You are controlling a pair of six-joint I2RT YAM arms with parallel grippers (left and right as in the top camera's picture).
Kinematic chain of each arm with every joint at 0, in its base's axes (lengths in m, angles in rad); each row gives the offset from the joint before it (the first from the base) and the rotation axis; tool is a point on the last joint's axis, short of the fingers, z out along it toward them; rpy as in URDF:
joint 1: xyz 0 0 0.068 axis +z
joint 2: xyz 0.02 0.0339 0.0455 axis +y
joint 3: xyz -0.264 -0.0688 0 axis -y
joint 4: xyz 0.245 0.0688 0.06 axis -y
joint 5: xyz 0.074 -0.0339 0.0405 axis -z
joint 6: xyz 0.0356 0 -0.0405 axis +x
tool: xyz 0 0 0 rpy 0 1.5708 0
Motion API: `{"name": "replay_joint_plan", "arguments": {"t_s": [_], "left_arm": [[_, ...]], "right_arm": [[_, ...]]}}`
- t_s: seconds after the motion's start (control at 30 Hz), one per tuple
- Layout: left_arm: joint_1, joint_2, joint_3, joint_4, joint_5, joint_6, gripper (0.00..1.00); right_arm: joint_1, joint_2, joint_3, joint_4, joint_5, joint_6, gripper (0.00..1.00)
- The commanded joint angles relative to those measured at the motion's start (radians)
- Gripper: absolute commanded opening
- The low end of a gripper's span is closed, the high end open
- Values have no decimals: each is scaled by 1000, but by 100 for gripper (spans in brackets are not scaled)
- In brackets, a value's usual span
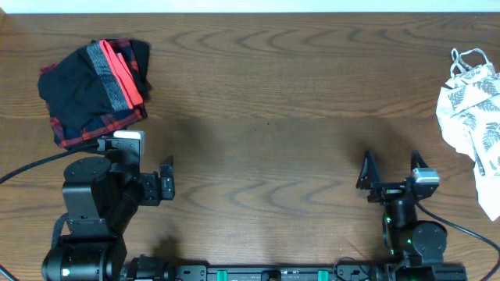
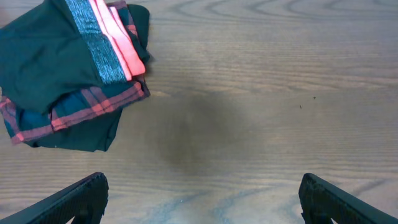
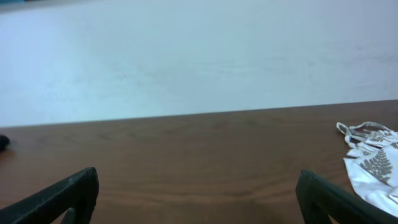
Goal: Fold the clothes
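Note:
Folded black leggings [image 1: 74, 92] with a grey-and-coral waistband [image 1: 115, 70] lie stacked on a red-navy plaid piece [image 1: 98, 129] at the table's far left. The leggings [image 2: 43, 62] and the plaid piece [image 2: 93, 106] also show at the top left of the left wrist view. A crumpled white leaf-print top [image 1: 475, 117] lies at the right edge, also seen in the right wrist view [image 3: 373, 165]. My left gripper [image 1: 166, 181] is open and empty, near the front, right of the stack. My right gripper [image 1: 391, 173] is open and empty at the front right.
The brown wooden table [image 1: 266, 101] reaches a pale wall at the back [image 3: 186, 56]. The arm bases stand along the front edge [image 1: 250, 269]. A black cable [image 1: 31, 165] runs off the left side.

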Motion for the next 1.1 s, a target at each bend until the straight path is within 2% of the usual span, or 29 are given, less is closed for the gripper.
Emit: {"name": "replay_joint_plan", "arguments": {"t_s": [0.0, 0.1, 0.23, 1.07], "left_arm": [[2, -1, -3, 2, 10, -10, 98], [2, -1, -3, 1, 10, -10, 98], [2, -1, -3, 2, 10, -10, 98], [2, -1, -3, 2, 10, -10, 98]], "right_arm": [[-9, -11, -9, 21, 49, -85, 99], [-9, -11, -9, 0, 115, -106, 99], [-8, -9, -9, -102, 110, -106, 99], [-8, -4, -9, -102, 111, -106, 99]]}}
